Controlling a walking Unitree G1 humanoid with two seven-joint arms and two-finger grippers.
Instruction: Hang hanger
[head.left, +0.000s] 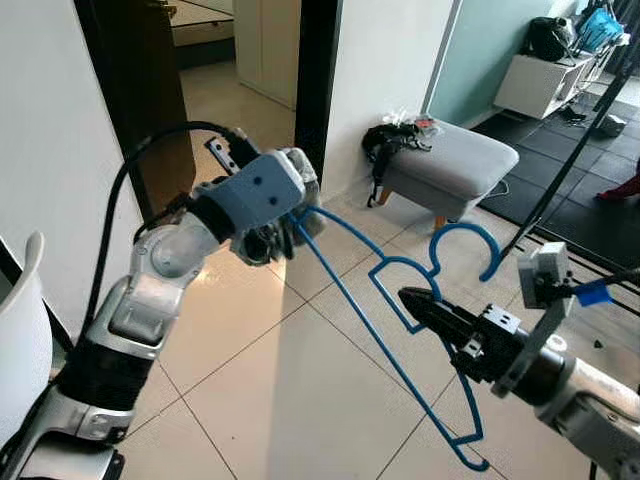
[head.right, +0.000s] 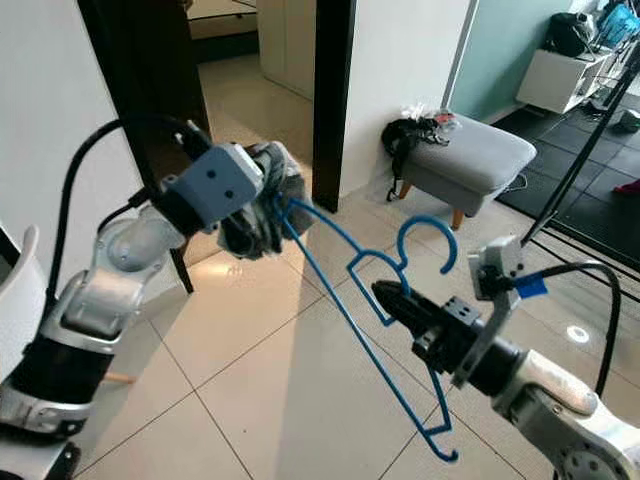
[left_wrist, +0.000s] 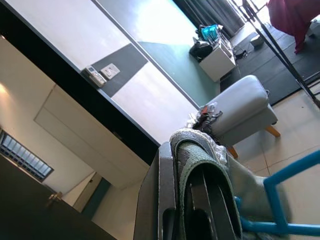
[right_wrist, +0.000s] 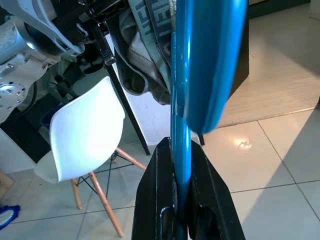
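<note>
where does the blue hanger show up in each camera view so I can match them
Left eye view: blue hanger runs from left gripper diagonally down past right gripper.
Right eye view: same diagonal, hook up.
Left wrist view: blue bars at the lower edge.
Right wrist view: vertical blue bar between the fingers.
Shared landmark: grey footstool.

Left arm (head.left: 150, 290): silver metal segments joined by black bands; a black cable is looped from forearm to wrist. A grey-blue box (head.left: 258, 190) marked with two small dark dots is mounted at the wrist. Left gripper (head.left: 285, 235): black fingers wrapped in grey cloth. Right arm (head.right: 570, 415): silver, ended in a black wrist block. A pale grey box with blue tape and a black cable is carried above. Right gripper (head.right: 385, 293): long black fingers.
</note>
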